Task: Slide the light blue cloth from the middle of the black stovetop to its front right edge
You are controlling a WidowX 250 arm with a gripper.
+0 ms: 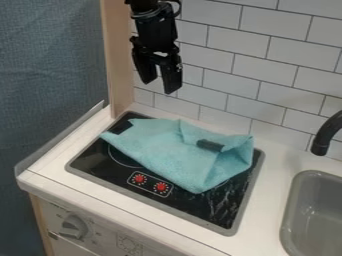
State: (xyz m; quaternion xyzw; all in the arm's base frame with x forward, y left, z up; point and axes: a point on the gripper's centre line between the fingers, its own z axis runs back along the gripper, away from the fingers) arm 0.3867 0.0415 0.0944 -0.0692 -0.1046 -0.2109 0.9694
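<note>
Gripper [160,86]: fingers apart, above the cloth
Cloth [175,152]: rumpled, hiding part of the stovetop [212,206]
Dark patch [211,145]: on cloth, possibly a tag
Red dials [161,187]: 2, uncovered
Sink [317,215]: cut off

Open air over the stove, bounded by wall, post and tap.
Between the gripper [160,87] and the crumpled cloth [163,150] lies a gap of open air, and room to pass extends above the cloth toward the near edge of the stovetop [97,166]. The tiled wall [267,52] blocks the way behind, and the wooden post [119,65] stands upright just beside the gripper. A low raised panel [60,137] bounds the counter's left edge. At right, the curved black tap [324,136] juts over the sink [292,207]; between cloth and sink, a strip of counter [270,192] offers passage.
</note>
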